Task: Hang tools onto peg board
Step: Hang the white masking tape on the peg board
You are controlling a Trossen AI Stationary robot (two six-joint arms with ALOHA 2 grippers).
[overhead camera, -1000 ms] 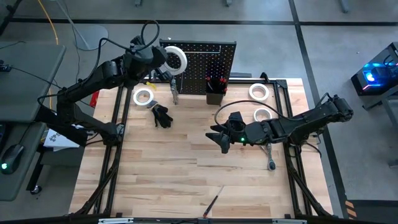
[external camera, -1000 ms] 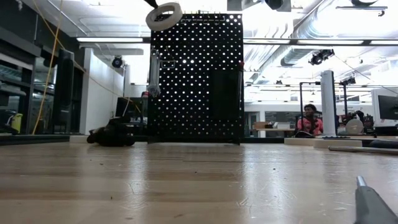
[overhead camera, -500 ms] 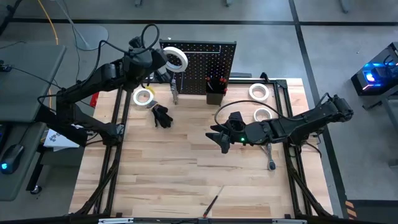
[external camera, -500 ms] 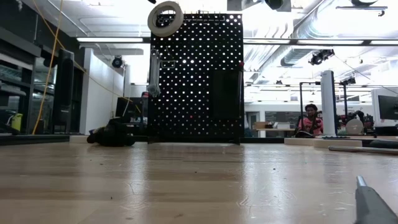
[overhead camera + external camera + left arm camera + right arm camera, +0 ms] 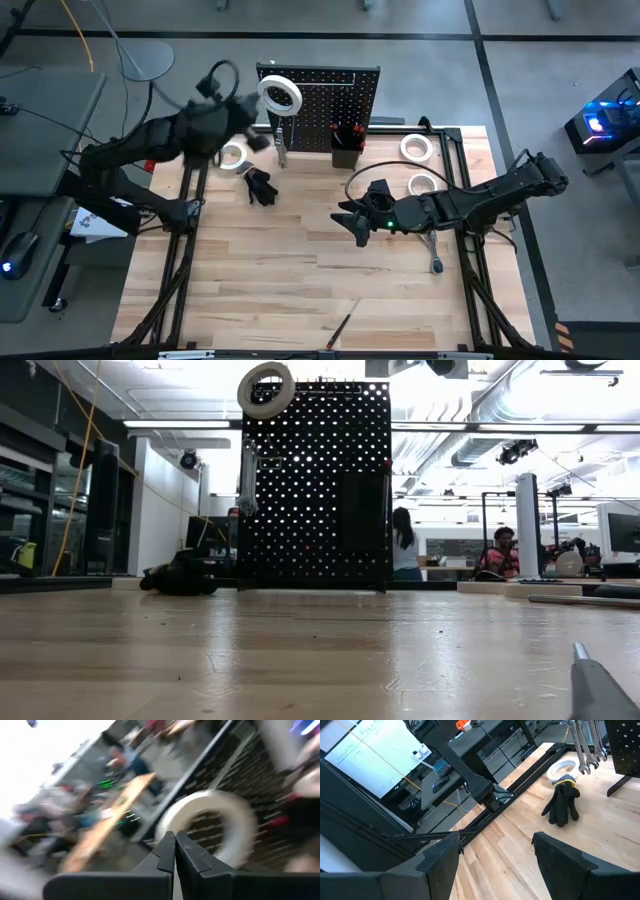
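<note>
The left gripper (image 5: 174,851) is pinched fully together and empty, just off the peg board (image 5: 330,100)'s upper left corner. A white tape roll (image 5: 280,95) seems to hang on that corner. The right gripper (image 5: 352,222) is partly open, empty, well before the board.

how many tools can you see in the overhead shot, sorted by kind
white tape rolls: 4, one on the peg board's top corner, one by the black glove, two at the table's right side
wrench sets hanging on the board: 1
ratchets: 1
screwdrivers on the table: 1
black gloves: 1
total: 8, not counting the handles in the bin
</note>
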